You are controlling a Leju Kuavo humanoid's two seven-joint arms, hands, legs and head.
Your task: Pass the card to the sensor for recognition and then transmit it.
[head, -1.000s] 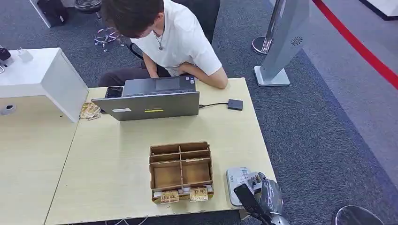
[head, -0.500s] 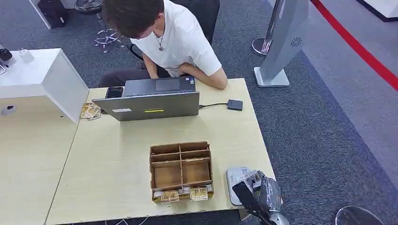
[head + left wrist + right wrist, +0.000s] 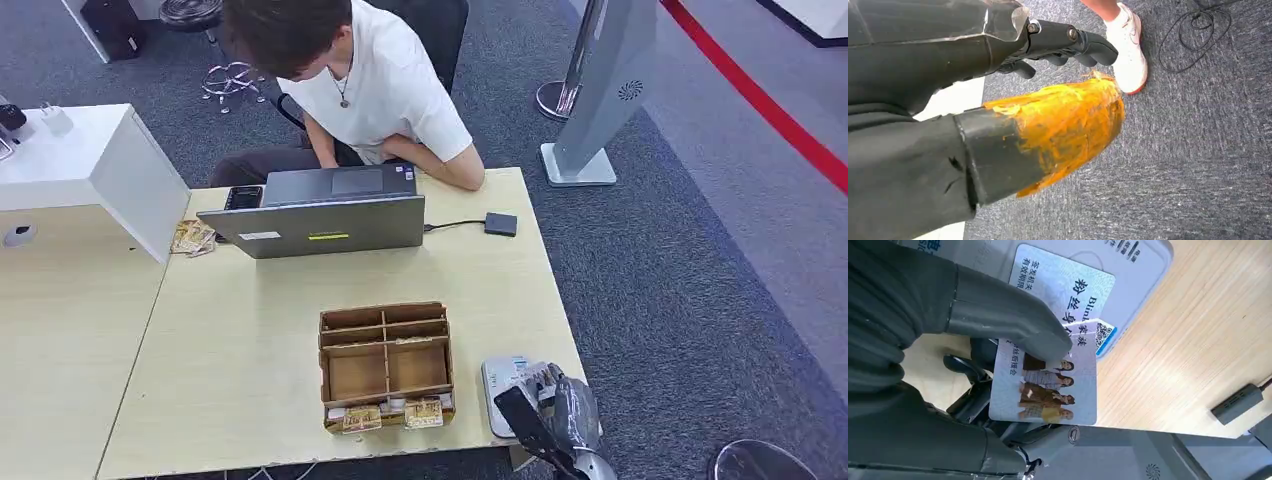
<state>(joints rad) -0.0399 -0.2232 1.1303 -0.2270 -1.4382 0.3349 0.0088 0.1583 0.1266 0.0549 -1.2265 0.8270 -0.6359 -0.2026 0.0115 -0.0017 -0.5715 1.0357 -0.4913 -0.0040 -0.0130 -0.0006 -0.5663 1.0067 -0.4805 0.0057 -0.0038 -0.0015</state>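
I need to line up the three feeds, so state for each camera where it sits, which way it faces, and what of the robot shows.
Head view: high on the body, facing forward and down at the table, the right hand at the lower edge over the white sensor.
Left wrist view: behind the left hand, facing grey carpet and a person's white shoe.
Right wrist view: behind the right hand, which pinches the card above the sensor.
Shared: head and right wrist views both show right hand, sensor and table.

Sensor (image 3: 508,385) right of divided box (image 3: 385,365)
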